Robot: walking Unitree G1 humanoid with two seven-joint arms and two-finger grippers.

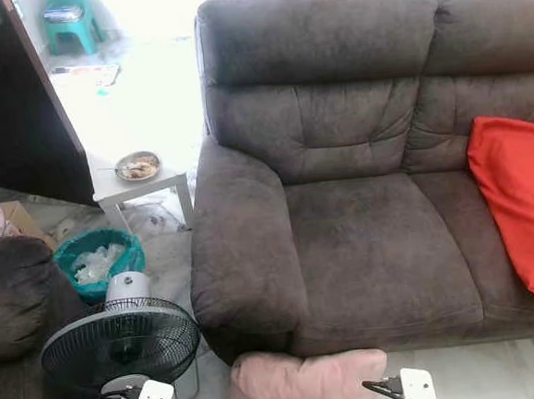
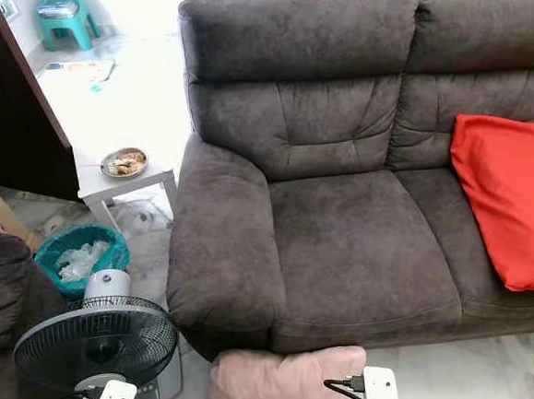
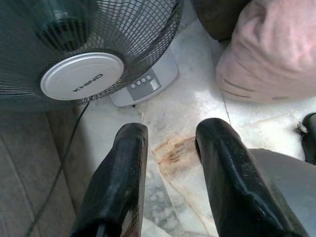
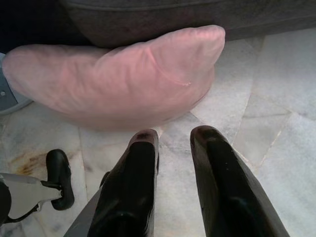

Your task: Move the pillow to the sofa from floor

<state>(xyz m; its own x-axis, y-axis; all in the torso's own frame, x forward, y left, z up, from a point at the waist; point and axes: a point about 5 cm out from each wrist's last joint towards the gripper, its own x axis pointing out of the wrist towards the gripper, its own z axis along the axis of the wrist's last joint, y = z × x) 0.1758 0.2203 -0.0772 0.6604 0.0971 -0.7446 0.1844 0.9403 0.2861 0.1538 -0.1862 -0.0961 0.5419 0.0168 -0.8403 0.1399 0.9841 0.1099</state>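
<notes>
A pale pink pillow (image 1: 305,383) lies on the marble floor against the front of the dark grey sofa (image 1: 372,247), below its left seat. My right gripper (image 4: 175,134) hovers low over the floor just short of the pillow (image 4: 118,74), fingers apart with nothing between them. My left gripper (image 3: 173,131) is also open and empty above the floor, between the fan base and the pillow's left end (image 3: 271,54). Both white wrists show at the bottom edge of the eye views, either side of the pillow.
A red cushion (image 1: 521,198) leans on the sofa's right seat. A black standing fan (image 1: 121,345) with its cord stands left of the pillow. Beyond it are a green bin (image 1: 96,259), a white side table (image 1: 168,181) with a bowl, and a dark armchair (image 1: 7,303).
</notes>
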